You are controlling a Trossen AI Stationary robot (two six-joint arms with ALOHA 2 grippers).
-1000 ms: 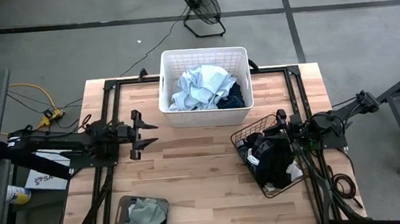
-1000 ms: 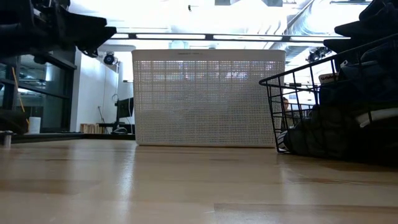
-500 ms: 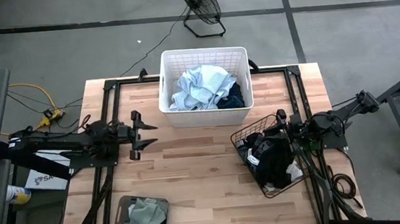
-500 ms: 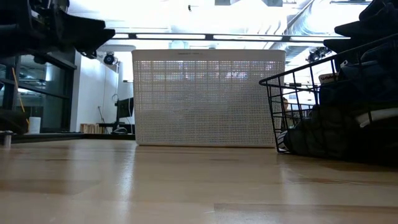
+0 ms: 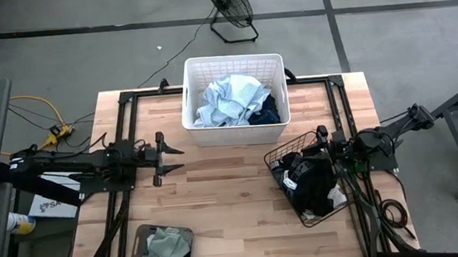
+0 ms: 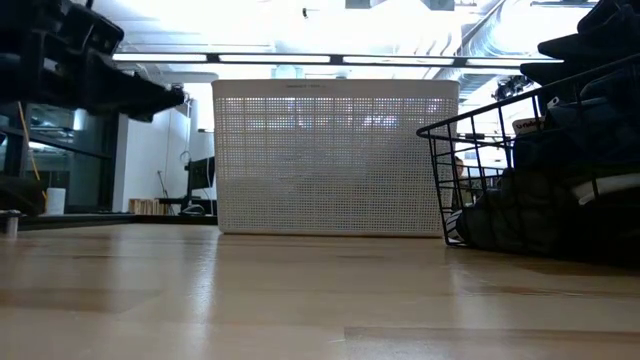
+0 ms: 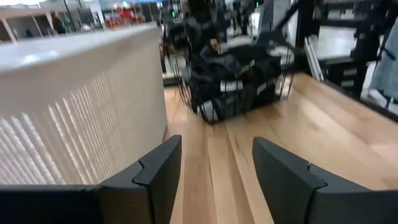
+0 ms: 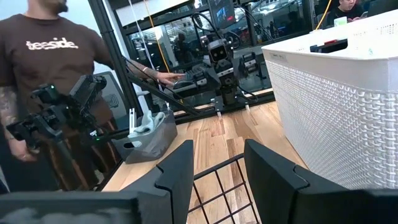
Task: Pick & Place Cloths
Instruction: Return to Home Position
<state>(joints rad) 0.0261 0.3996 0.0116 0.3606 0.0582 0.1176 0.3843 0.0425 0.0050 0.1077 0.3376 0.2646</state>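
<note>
Light blue cloths (image 5: 228,102) and a dark navy one (image 5: 267,110) lie heaped in the white laundry basket (image 5: 232,66) at the table's far middle. Black cloths (image 5: 310,184) fill the black wire basket (image 5: 274,154) at the right. A pale green-grey cloth (image 5: 164,244) lies in a small dark tray at the near left. My left gripper (image 5: 177,156) hovers open and level above the table's left half, pointing right, with nothing between its fingers (image 7: 214,155). My right gripper (image 5: 323,137) stands open over the wire basket's far right corner, also holding nothing (image 8: 217,155).
Bare wooden tabletop (image 5: 226,187) stretches between the two arms and in front of the white basket. A black frame rail (image 5: 120,121) runs along the table's sides. A person (image 8: 56,93) stands beyond the table's left edge with a hand on a stand. A floor fan (image 5: 230,3) stands behind the table.
My left gripper has tipped its fingers downward until they point level, so their tips now sit lower and reach a little farther toward the table's right. Its gap looks unchanged. The cloths and baskets lie as before.
</note>
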